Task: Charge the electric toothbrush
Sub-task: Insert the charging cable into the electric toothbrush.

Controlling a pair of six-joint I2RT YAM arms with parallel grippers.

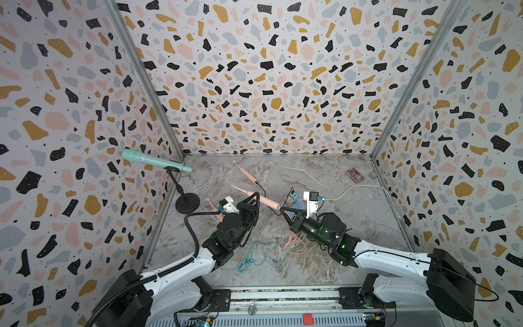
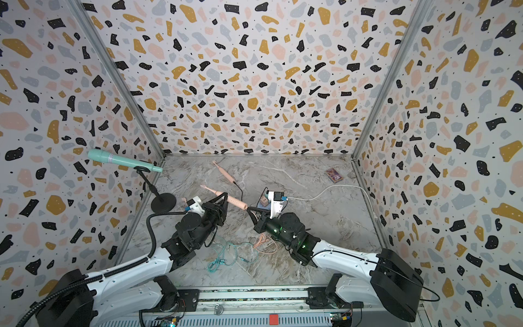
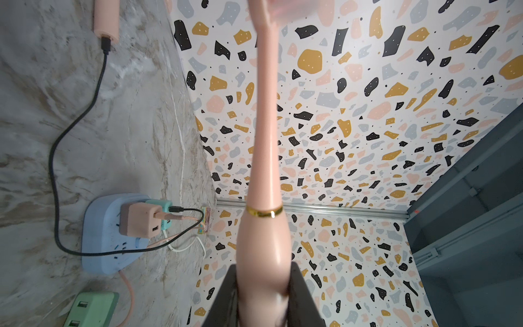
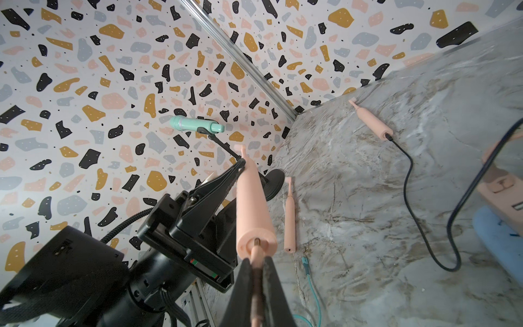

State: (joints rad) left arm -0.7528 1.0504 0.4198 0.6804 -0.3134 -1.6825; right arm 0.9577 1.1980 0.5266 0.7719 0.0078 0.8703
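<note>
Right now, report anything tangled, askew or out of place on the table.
The teal cable and pink cable lie in a loose tangle at the front of the table, between the arms. A spare toothbrush lies partly under the left arm.

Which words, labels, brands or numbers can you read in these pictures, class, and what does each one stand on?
None can be read.
Small purple-and-red patterned box on the grey marble table: its print is too small to read.
Red tag at the near edge: no legible text.
</note>
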